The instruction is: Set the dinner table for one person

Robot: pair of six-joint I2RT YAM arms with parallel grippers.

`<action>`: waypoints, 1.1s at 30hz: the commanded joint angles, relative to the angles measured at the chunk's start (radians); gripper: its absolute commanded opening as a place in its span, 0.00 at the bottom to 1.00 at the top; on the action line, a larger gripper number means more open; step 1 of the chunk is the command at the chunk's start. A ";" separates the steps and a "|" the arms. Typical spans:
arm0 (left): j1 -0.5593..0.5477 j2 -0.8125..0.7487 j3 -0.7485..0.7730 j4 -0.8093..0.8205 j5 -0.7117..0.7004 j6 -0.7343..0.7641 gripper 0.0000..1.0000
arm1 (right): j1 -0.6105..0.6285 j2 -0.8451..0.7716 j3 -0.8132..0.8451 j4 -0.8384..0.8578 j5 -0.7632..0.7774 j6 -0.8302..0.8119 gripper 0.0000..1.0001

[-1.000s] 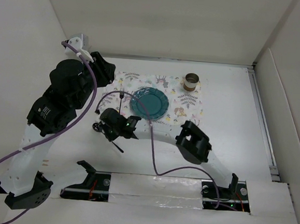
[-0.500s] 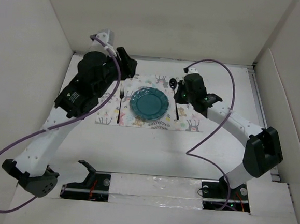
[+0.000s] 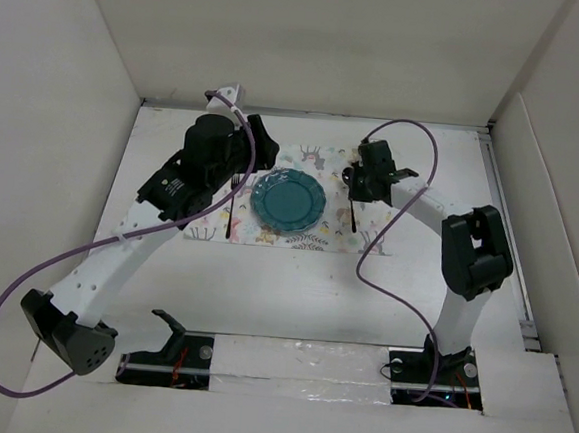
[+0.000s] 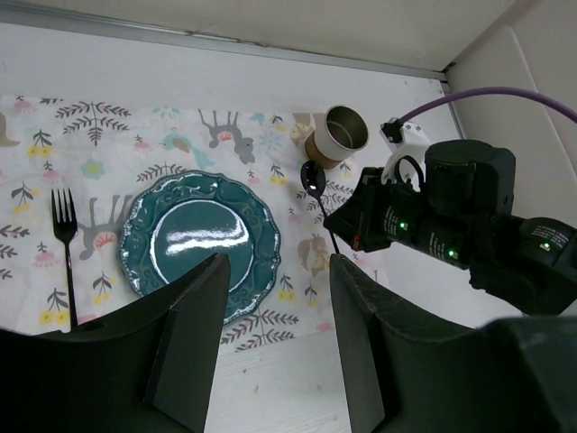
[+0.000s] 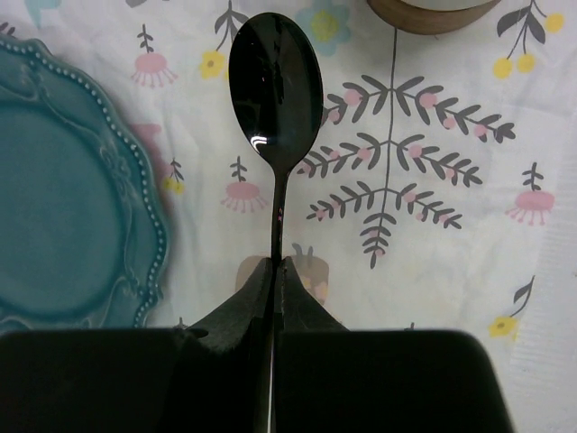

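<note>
A teal plate (image 3: pixel 289 200) sits in the middle of a floral placemat (image 3: pixel 310 241) on the white dinner table (image 3: pixel 264 285). A black fork (image 4: pixel 65 234) lies on the mat left of the plate. My right gripper (image 5: pixel 278 266) is shut on the handle of a black spoon (image 5: pixel 275 81), low over the mat right of the plate; I cannot tell if the spoon touches the mat. A metal cup with a brown band stands upright just beyond the spoon's bowl. My left gripper (image 4: pixel 270 361) is open and empty, held high over the mat's near edge.
White walls enclose the table on the left, back and right. The right arm's purple cable (image 3: pixel 411 201) loops over the table's right half. The left arm (image 3: pixel 188 173) reaches across the mat's left end. In the top view the right gripper (image 3: pixel 354 187) hides the cup.
A second ago the right gripper was left of the plate. The fork now lies there, and the right gripper holds the spoon right of the plate. The left arm has reached farther in.
</note>
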 commanded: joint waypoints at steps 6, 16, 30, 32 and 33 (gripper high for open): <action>-0.004 -0.044 -0.059 0.058 0.009 -0.008 0.45 | 0.008 0.069 0.052 0.027 0.062 0.129 0.00; -0.004 -0.054 -0.078 0.052 -0.009 0.003 0.45 | 0.045 0.078 0.008 0.046 0.080 0.138 0.14; -0.004 -0.035 0.004 0.013 -0.041 0.009 0.58 | 0.074 -0.223 0.083 -0.112 0.056 0.060 0.57; -0.004 -0.040 0.018 0.004 -0.060 0.010 0.62 | 0.084 -0.302 0.100 -0.132 0.028 0.040 0.38; -0.004 -0.043 0.044 0.000 -0.081 0.010 0.64 | 0.084 -0.384 0.118 -0.152 0.017 0.025 0.19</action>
